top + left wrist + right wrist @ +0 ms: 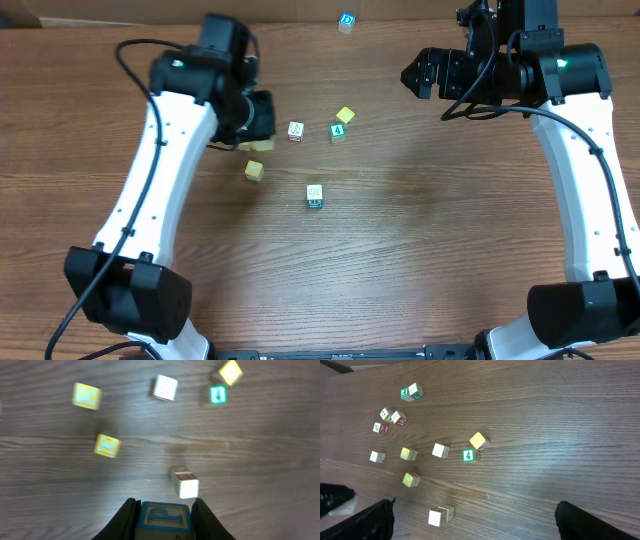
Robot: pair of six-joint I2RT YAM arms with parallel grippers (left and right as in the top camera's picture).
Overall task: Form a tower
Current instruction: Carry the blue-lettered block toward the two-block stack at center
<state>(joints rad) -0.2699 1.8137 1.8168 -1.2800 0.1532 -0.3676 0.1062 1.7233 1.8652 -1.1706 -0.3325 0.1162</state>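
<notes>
The tower (pixel 314 195) stood as a short stack near the middle of the surface (pixel 420 240), white face up, apart from the loose cubes; how many cubes it had could not be told. Beyond it lay a yellow cube (pixel 254 170), a white cube (pixel 295 131) and a green numbered cube (pixel 338 131). The left claw (pixel 164 508) was clamped on a blue lettered cube (pixel 165 519), held clear of the tower. The right claw (pixel 418 75) hung wide open and empty, well apart at the far right.
</notes>
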